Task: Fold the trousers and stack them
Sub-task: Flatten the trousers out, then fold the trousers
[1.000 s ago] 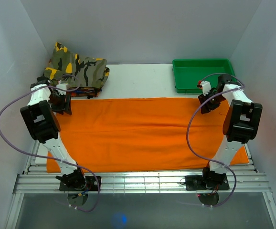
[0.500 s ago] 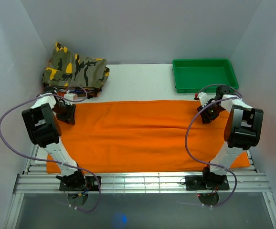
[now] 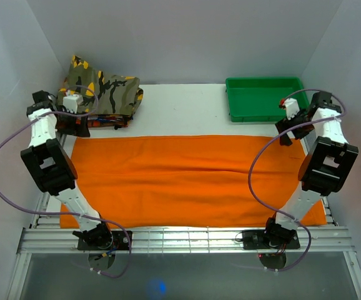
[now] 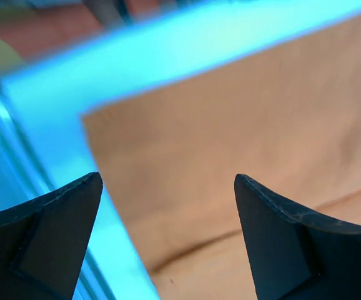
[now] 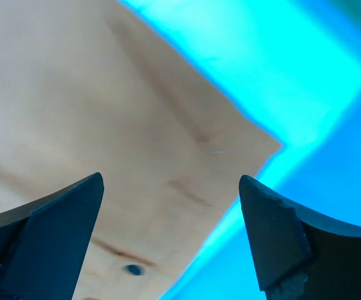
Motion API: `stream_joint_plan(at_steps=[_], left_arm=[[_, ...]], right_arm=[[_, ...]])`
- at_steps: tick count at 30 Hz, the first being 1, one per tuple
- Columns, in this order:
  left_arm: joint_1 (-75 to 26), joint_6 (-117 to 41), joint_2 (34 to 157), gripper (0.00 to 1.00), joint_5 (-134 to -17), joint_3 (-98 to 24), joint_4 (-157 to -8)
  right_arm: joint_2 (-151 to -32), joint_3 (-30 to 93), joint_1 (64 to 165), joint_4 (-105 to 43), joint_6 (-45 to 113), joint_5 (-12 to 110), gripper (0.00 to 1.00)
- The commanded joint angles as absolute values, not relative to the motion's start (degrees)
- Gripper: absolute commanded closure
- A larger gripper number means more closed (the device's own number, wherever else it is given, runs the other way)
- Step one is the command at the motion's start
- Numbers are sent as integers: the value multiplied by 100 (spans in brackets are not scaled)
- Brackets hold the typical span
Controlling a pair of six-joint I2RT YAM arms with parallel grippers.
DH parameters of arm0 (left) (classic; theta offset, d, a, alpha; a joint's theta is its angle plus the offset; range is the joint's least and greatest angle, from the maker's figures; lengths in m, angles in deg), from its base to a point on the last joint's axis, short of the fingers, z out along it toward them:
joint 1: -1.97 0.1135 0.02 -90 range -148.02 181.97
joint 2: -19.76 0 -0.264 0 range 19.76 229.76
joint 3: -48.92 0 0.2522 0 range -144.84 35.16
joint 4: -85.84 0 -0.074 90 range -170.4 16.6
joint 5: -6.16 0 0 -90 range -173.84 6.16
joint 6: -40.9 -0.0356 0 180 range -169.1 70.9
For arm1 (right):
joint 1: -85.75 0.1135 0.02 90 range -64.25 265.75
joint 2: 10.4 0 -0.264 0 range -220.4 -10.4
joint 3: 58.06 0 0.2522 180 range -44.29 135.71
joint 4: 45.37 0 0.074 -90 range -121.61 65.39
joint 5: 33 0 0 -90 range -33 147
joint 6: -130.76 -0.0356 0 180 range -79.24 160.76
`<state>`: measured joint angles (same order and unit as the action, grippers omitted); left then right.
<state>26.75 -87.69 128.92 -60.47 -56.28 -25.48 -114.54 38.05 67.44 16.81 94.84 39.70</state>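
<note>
Hiding the trousers' [image 3: 180, 178] side edges: left arm [image 3: 49, 165], right arm [image 3: 327, 165]

The top camera sat high above and behind the arm bases, looking down from afar on the whole white table [image 3: 180, 106]. The left wrist camera peered down, close in, past the left gripper [image 4: 167, 177] onto the far-left corner of the wide bright-orange fabric trousers [image 4: 230, 125]. The right wrist camera, past the right gripper [image 5: 170, 177], did likewise at the far-right corner. Both corners showed in the top view too.
</note>
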Motion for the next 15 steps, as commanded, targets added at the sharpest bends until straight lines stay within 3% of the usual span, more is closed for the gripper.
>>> stream_joint_plan(at_steps=[1, 2, 5, 7, 11, 15], left_arm=[[2904, -8181, 12689, 2, -5002, -6344, -2976], [2965, -7945, 12707, 2, -4870, -6502, -3325], [3291, -7363, 12655, 2, -3808, -6425, -4089], [3291, -7074, 12698, 2, -3805, -6197, -4461], [3300, -7194, 13206, 2, -3595, -6643, -4113], [3335, -7511, 13533, 7, -3384, -6969, -3839]], right_arm=[[-11841, 4586, 6414, 1831, 9341, 3845, 6], [-11955, 4919, 6352, 1814, 9271, 3889, 10], [-12447, 5561, 6149, 1708, 8867, 4038, 10], [-12886, 5817, 6114, 1638, 8656, 4257, 9], [-13467, 6284, 6114, 1690, 8794, 4382, 2], [-13950, 6679, 6114, 1928, 9355, 4294, 9]])
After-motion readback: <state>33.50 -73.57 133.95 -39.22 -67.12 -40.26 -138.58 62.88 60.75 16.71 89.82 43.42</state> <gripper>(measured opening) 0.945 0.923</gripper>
